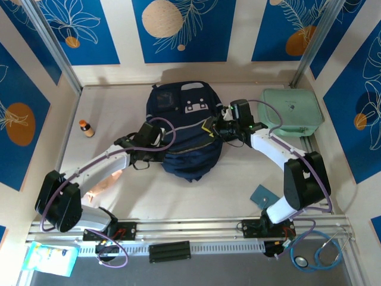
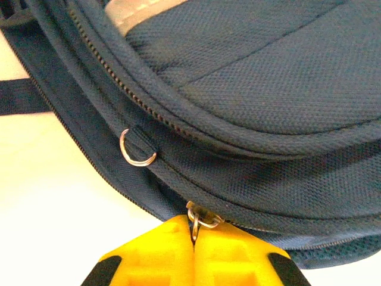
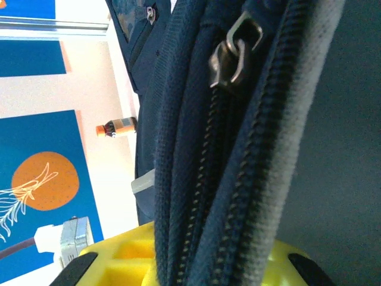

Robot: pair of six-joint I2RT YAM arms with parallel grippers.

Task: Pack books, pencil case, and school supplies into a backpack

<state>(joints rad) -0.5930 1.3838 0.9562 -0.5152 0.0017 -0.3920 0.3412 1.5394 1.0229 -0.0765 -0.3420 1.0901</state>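
The pale, smooth worktop (image 1: 119, 101) carries a large navy-blue woven-fabric backpack (image 1: 184, 143) at its middle, lying flat with its front pocket up. A rounded mint-green case (image 1: 292, 113) sits to its right, and 1 flat teal square booklet (image 1: 260, 194) lies near the right arm's base. The right end effector (image 3: 196, 265) clamps thick, zip-edged backpack folds between its yellow fingers. The left end effector (image 2: 193, 241) is pinched fully together on a small metal zip pull (image 2: 199, 215).
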